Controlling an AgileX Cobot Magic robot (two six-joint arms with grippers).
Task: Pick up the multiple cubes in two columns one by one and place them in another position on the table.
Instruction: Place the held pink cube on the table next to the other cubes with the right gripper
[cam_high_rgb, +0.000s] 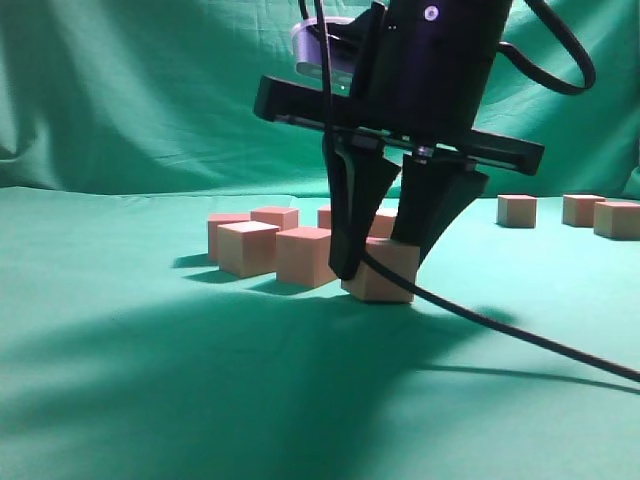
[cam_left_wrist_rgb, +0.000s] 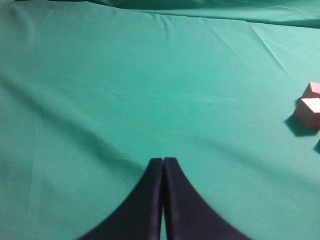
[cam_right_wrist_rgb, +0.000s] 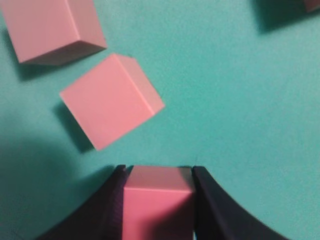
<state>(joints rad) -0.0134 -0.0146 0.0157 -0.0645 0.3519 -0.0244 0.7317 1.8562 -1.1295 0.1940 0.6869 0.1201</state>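
My right gripper (cam_high_rgb: 385, 262) has its two black fingers closed on the sides of one pink-red cube (cam_high_rgb: 381, 271), which sits at cloth level on the table (cam_high_rgb: 150, 380). In the right wrist view the held cube (cam_right_wrist_rgb: 157, 200) fills the gap between the fingers (cam_right_wrist_rgb: 157, 172). Two more cubes (cam_right_wrist_rgb: 112, 100) (cam_right_wrist_rgb: 52, 27) lie just ahead of it. Several cubes cluster left of and behind the gripper (cam_high_rgb: 247, 248) (cam_high_rgb: 305, 255) (cam_high_rgb: 275, 215). My left gripper (cam_left_wrist_rgb: 163, 161) is shut and empty over bare cloth, with two cubes (cam_left_wrist_rgb: 307, 111) at its far right.
Three separate cubes (cam_high_rgb: 517, 210) (cam_high_rgb: 583, 209) (cam_high_rgb: 617, 219) stand in a row at the back right. A black cable (cam_high_rgb: 520, 335) trails from the right arm across the table to the right. A draped green backdrop (cam_high_rgb: 150, 90) rises behind.
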